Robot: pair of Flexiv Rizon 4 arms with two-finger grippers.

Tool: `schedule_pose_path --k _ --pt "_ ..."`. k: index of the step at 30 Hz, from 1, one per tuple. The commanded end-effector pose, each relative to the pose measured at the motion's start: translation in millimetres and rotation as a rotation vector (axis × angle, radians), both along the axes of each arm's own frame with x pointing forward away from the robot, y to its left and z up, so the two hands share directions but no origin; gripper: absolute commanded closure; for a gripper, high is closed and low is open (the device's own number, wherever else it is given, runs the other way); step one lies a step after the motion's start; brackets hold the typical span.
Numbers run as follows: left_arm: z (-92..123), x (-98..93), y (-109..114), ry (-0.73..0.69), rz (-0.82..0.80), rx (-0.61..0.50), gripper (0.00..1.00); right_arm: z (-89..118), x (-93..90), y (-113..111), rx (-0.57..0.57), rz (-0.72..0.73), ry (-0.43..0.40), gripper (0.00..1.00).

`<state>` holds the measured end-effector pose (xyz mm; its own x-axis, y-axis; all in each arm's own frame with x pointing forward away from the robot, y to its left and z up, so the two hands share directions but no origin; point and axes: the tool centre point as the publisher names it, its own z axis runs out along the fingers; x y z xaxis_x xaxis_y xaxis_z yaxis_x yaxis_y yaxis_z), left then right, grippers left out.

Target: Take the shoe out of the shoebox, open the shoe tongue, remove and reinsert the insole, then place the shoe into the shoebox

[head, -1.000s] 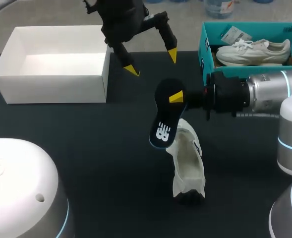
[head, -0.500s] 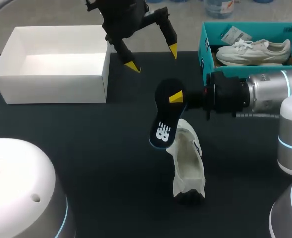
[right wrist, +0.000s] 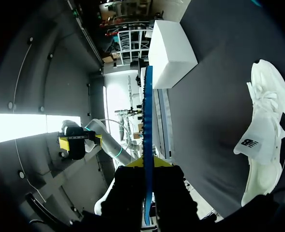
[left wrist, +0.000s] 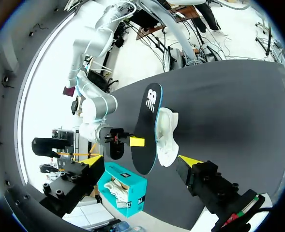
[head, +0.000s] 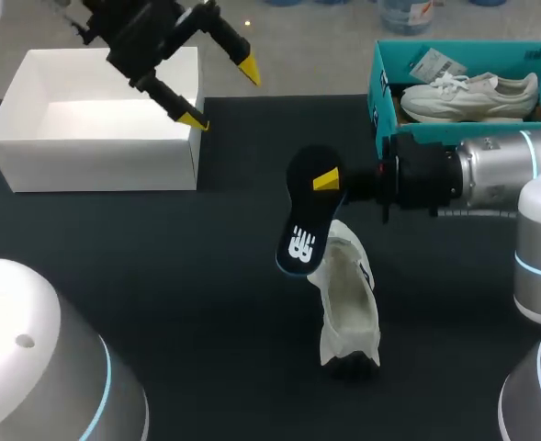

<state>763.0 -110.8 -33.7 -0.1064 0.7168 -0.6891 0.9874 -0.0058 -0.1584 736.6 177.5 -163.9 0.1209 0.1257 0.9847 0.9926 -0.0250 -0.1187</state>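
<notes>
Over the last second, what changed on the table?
The left gripper, open throughout, swung left, from behind the insole to over the right edge of the white box. Nothing was grasped or released. The right gripper stays shut on the insole, held above the shoe, which has not moved.

Overhead, I had even, fairly bright light; the black table (head: 160, 276) swallowed most shadows, and the white box (head: 95, 165) at upper left looked nearly washed out. My right wrist view was dim, apart from a couple of blown-out patches, possibly daylight.
</notes>
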Motion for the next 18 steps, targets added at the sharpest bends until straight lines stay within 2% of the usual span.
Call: schedule_pose_path --k 1,11,18 --pt "-36.4 -20.7 38.9 0.03 0.187 -0.537 0.0 -0.5 0.2 1.7 -0.002 -0.001 0.001 1.0" --pt "-53.0 -33.4 54.0 0.07 0.291 -0.678 0.0 -0.5 0.2 1.7 -0.002 -0.001 0.001 1.0" --pt "-61.3 -41.8 40.4 0.104 0.254 -0.686 0.0 -0.5 0.2 1.7 -0.002 -0.001 0.001 1.0"
